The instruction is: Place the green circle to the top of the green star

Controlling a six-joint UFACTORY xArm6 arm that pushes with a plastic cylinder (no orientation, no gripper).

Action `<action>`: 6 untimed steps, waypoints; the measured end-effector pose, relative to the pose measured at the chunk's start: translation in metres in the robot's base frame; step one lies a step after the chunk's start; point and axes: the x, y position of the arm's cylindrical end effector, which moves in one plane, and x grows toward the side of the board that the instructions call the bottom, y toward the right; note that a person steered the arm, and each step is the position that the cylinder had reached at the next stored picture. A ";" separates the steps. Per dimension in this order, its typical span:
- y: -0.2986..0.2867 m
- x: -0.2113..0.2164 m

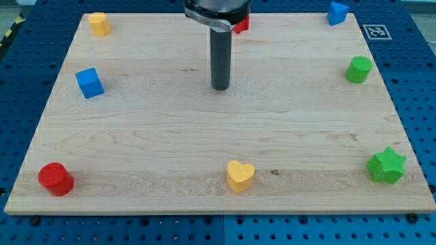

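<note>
The green circle (358, 69) stands near the board's right edge, in the upper half. The green star (387, 165) lies at the board's lower right corner, well below the circle. My tip (220, 88) rests on the board near the upper middle, far to the left of both green blocks and touching no block.
A red block (241, 25) sits partly hidden behind the rod at the top. A blue block (336, 13) is at the top right, a yellow block (99, 23) at the top left, a blue cube (89, 82) at the left, a red cylinder (55, 179) at the bottom left, a yellow heart (240, 175) at the bottom middle.
</note>
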 end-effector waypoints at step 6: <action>0.180 -0.046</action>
